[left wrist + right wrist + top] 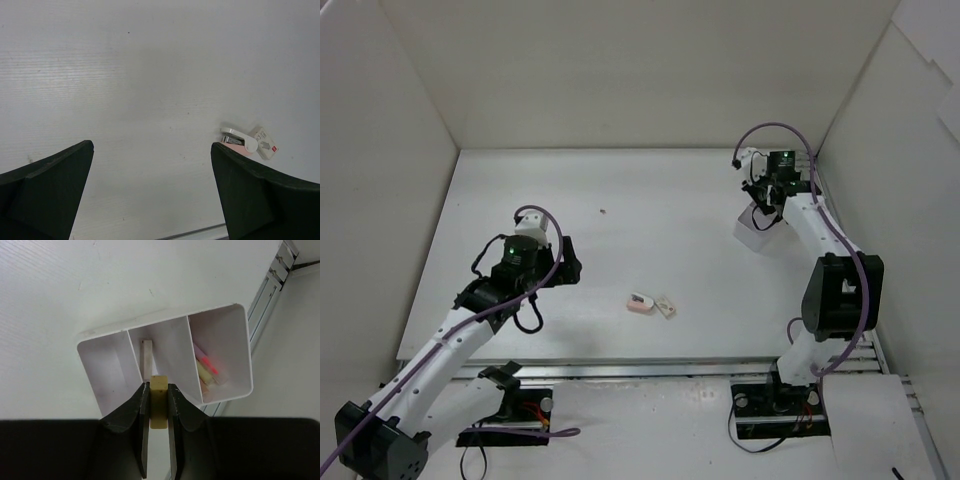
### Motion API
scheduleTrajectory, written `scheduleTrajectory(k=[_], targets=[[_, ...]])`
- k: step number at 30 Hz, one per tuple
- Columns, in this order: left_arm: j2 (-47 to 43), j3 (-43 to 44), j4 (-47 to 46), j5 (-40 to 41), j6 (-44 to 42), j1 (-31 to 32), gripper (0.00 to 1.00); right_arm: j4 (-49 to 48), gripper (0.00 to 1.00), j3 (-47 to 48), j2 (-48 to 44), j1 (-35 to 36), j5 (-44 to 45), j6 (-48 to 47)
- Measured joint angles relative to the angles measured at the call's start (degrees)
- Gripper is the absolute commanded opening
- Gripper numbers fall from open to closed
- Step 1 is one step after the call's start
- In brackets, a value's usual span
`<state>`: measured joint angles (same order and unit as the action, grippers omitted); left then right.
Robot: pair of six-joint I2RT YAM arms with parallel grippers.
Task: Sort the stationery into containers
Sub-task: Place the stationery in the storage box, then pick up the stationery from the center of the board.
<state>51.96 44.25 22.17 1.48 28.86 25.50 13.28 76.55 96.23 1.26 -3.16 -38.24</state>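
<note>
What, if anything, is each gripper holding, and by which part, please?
The right gripper pinches a yellowish eraser block by its long sides, one end poking past the jaws. The left gripper holds nothing.

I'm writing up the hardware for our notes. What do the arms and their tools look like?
The left arm and right arm have white links, black joint housings and a purple cable looped alongside. A green light glows near each wrist. The left tool and right tool have matte black, wedge-shaped fingers.
</note>
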Motion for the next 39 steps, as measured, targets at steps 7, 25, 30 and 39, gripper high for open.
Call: scheduleTrajectory(k=[7, 25, 30, 39], targets=[[-0.31, 0.59, -0.13, 0.48, -0.13, 0.00, 1.00, 0.55, 0.27, 2.19, 6.16, -2.69, 0.85, -1.03], [-7.82, -1.18, -0.22, 1.22, 0.11, 0.00, 1.00, 1.73, 0.98, 2.34, -3.63, 2.38, -4.04, 3.98], [-11.04, -3.78, -0.70, 0.59, 0.11, 0.00, 1.00, 1.46, 0.98, 3.04, -8.37, 6.10, -11.10, 14.25], [-16.09, -5.64, -0.02, 0.37, -0.15, 0.00, 1.00, 1.64, 0.98, -4.17, -5.75, 21.49, -9.53, 30.42]])
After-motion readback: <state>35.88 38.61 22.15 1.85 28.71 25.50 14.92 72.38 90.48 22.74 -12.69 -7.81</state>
